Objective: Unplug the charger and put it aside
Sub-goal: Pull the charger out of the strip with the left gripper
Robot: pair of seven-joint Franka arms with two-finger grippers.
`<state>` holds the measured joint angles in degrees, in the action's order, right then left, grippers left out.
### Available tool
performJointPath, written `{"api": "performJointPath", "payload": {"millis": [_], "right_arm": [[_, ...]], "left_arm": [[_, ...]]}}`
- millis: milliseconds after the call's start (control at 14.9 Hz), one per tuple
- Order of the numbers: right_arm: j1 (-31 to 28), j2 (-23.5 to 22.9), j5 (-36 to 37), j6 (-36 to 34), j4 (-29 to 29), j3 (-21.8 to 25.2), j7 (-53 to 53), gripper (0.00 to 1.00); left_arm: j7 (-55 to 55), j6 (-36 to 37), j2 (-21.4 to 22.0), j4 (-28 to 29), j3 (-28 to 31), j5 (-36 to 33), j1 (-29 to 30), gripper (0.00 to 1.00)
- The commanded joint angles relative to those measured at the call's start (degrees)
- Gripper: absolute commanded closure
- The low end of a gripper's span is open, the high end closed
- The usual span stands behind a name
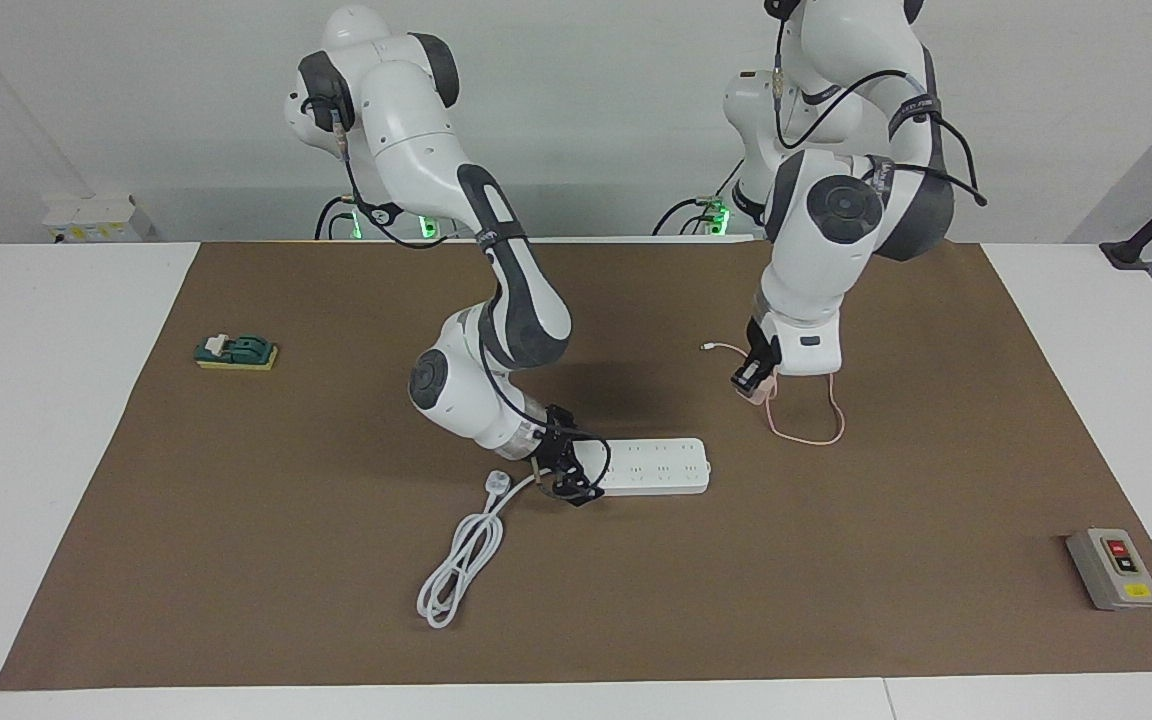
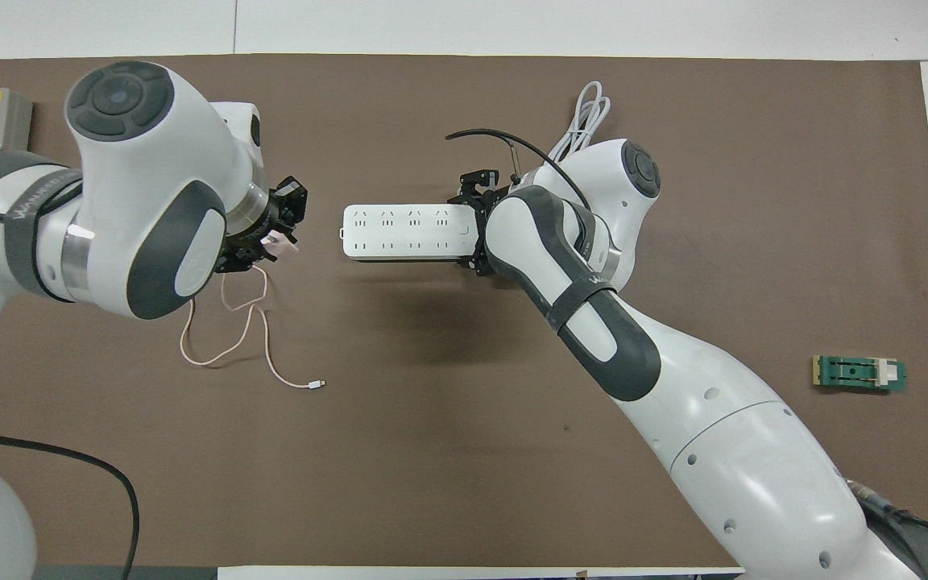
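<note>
Brown mat [image 1: 236, 560]: left claw [image 1: 756, 385] raised, gripping charger [image 1: 758, 392]; right claw [image 1: 568, 478] clamping power strip [image 1: 656, 465].

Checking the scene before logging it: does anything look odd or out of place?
Nothing damaged or spilled. The small pink cube charger is out of the long white power strip, held in the left claw; its cable trails loosely. The right claw pins the strip.

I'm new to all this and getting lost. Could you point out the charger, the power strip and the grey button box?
charger [image 1: 758, 388]: facing view, pink cube in the left gripper.
power strip [image 2: 399, 232]: overhead view, middle of its socket face.
button box [image 1: 1112, 568]: facing view, its grey top.
</note>
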<state>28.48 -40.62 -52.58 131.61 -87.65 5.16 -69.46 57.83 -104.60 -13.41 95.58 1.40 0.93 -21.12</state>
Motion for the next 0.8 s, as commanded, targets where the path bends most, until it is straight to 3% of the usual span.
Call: {"api": "performJointPath", "payload": {"millis": [0,201,469,736], "right_arm": [[-0.62,-0.78,-1.03,1.45,0.63,-0.5,2.32,0.0],[-0.62,-0.61,-0.77,1.1,0.9,-0.41,2.31,0.0],[-0.79,1.15,-0.68,0.58,0.81,-0.06,1.88,0.0],[-1.06,2.38,-0.68,0.05,0.02,0.03,1.61,0.0]], "left_arm": [[-10.15,1.59,4.78,3.81,-0.34,-0.58,3.88,1.0],[-28.24,1.59,10.23,8.65,-0.34,-0.58,12.48,1.0],[-50.4,1.32,14.19,13.14,-0.43,-0.49,21.63,1.0],[-60.63,3.08,16.39,14.63,0.01,4.78,27.89,1.0]]}}
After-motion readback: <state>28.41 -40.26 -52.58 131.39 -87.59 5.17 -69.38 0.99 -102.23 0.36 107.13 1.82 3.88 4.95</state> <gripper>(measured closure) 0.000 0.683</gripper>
